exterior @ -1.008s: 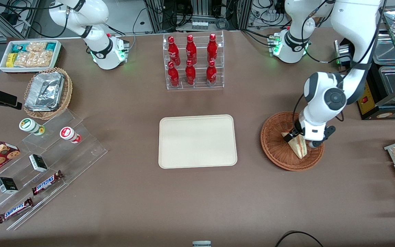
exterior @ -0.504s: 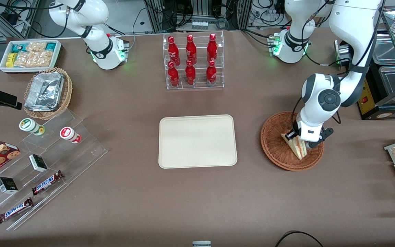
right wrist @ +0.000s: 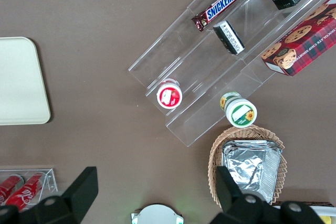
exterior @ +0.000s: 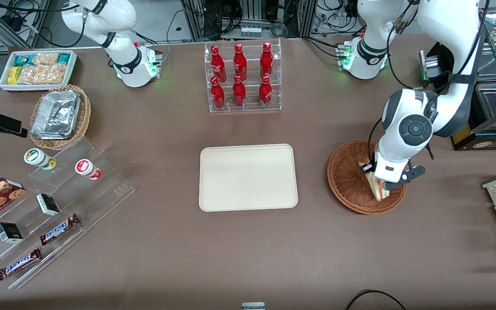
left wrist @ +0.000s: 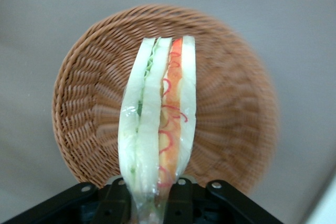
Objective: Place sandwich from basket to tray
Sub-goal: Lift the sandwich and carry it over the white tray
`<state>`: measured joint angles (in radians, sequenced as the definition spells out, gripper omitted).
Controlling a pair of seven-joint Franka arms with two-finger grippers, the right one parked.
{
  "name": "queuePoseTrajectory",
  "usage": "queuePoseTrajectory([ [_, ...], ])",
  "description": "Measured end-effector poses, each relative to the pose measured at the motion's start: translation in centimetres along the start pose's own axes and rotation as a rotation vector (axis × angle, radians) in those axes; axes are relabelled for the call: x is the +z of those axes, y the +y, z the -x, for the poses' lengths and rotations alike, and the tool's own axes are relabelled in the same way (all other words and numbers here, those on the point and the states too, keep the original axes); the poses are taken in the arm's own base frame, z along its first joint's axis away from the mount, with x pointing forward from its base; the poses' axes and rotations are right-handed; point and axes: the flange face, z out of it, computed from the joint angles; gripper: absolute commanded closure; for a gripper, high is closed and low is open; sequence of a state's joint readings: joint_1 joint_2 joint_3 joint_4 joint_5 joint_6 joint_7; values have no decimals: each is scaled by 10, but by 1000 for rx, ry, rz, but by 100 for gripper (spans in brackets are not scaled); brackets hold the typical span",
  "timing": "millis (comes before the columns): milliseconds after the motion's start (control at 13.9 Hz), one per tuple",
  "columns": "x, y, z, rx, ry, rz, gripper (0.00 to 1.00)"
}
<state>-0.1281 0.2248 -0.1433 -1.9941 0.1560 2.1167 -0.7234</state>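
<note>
Left arm's end effector (left wrist: 148, 203) is pinching the small triangular wedge sandwich (left wrist: 157, 124) above the round reddish-brown wicker basket (exterior: 347, 181); the flat cream tray (exterior: 248, 177) lies sideways toward the parked arm's end.

You can read "SNICKERS" on two chocolate bars (exterior: 58, 229) (exterior: 19, 264) lying on the clear stepped display rack (exterior: 101, 189); no other text is legible.
</note>
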Motion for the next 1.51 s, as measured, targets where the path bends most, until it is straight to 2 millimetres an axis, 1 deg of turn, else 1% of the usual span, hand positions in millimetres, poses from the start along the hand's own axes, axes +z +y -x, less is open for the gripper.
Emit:
queuePoseTrajectory([
  [72,-14,17,6,28,12,12,100],
  [216,-26,54,26,80,7,54,100],
  [360,-28,93,47,137,-13,90,100],
  [504,-28,136,68,199,-31,124,100],
  [720,-21,208,105,219,-56,159,100],
  [864,-4,251,132,219,-83,166,100],
  [936,6,269,143,218,-96,170,100],
  [1080,18,300,156,199,-109,190,100],
  [1224,25,323,168,173,-103,194,100],
  [1368,31,339,177,139,-72,183,100],
  [1512,37,348,183,105,-37,169,100],
])
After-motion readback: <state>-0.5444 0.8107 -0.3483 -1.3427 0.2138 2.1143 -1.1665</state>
